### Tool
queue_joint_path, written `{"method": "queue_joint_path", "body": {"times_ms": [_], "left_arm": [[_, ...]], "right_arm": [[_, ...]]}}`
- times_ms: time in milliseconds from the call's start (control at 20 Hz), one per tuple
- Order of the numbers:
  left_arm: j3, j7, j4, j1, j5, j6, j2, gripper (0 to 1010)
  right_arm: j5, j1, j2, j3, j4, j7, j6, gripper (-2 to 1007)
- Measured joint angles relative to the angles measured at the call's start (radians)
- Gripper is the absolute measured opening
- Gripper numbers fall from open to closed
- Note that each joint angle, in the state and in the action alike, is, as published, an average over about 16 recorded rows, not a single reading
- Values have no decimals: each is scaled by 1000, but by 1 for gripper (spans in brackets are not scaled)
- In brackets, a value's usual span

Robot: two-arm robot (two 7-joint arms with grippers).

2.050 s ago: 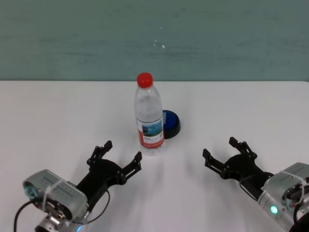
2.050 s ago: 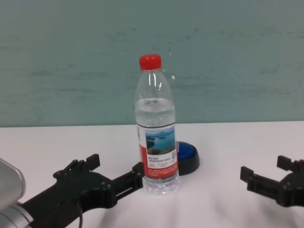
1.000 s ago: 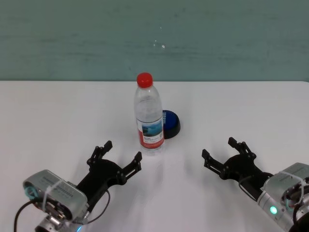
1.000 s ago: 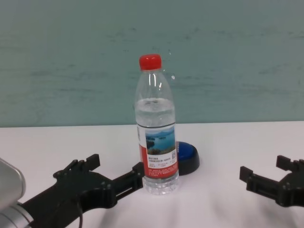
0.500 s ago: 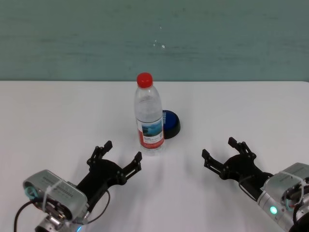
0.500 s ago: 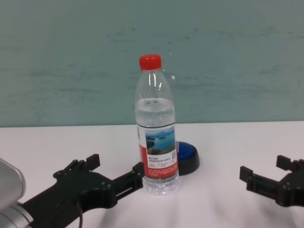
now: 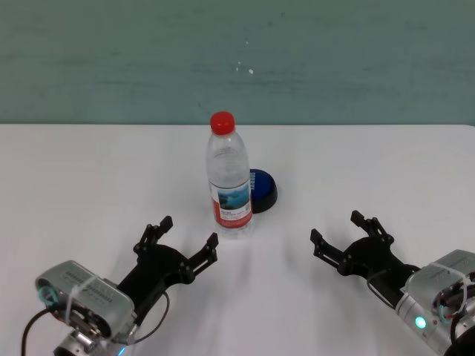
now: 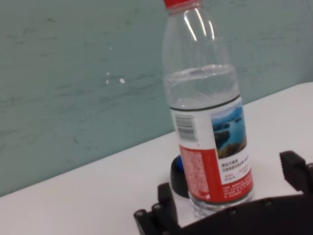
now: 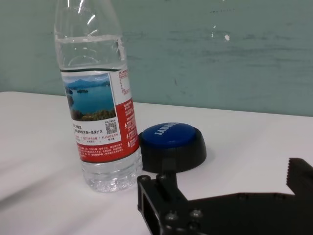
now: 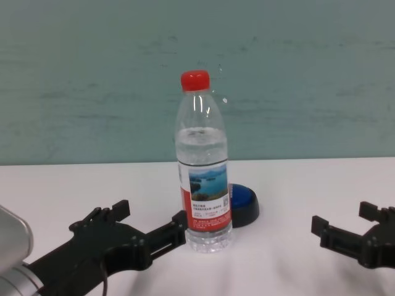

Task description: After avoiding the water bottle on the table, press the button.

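The water bottle [image 7: 228,182] stands upright on the white table [image 7: 89,170], with a red cap and a red-and-white label. The blue button [image 7: 262,189] on its black base sits just behind the bottle, to its right, and the bottle partly hides it. My left gripper [image 7: 189,231] is open and empty, low over the table in front of the bottle and to its left. My right gripper [image 7: 336,227] is open and empty, in front of the button and to its right. The right wrist view shows the button [image 9: 171,139] beside the bottle [image 9: 98,98].
A teal wall [image 7: 237,59] runs behind the table's far edge. Bare white tabletop lies to the right of the button and between the two grippers.
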Motion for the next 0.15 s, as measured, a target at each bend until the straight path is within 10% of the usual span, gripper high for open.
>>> {"method": "queue_joint_path", "body": {"times_ms": [150], "left_arm": [[0, 0, 0, 0, 0, 0, 0, 1000]], "right_arm": [[0, 0, 0, 0, 0, 0, 0, 1003]]}}
